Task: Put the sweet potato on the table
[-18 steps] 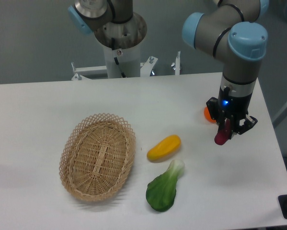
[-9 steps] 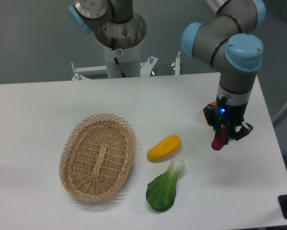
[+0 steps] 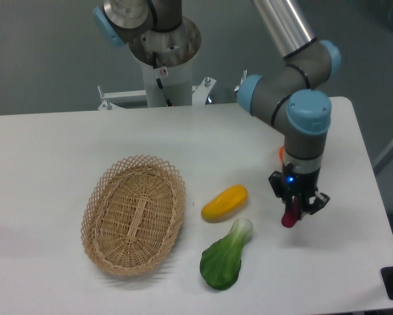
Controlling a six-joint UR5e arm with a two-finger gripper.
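The claw points straight down toward the right part of the surface, its two dark fingers pinching the sweet potato. The magenta piece hangs nearly upright between them, its lower end poking out below the fingertips; whether that tip touches the surface cannot be told. A small blue light glows on the claw's body just above the fingers. No brand, label or writing can be read anywhere.

Above the claw the wrist rises vertically, capped by a pale blue joint cover, then bends back through a second blue-capped joint into a silver tube that slants up and leftward out of view. The arm's grey pedestal stands beyond the far edge.

An orange ball peeks out from behind the wrist, closer to the far right corner. Left of the claw, near the middle, lies a yellow fruit, and just in front of it a green leafy vegetable near the front edge. An oval wicker basket sits further left.
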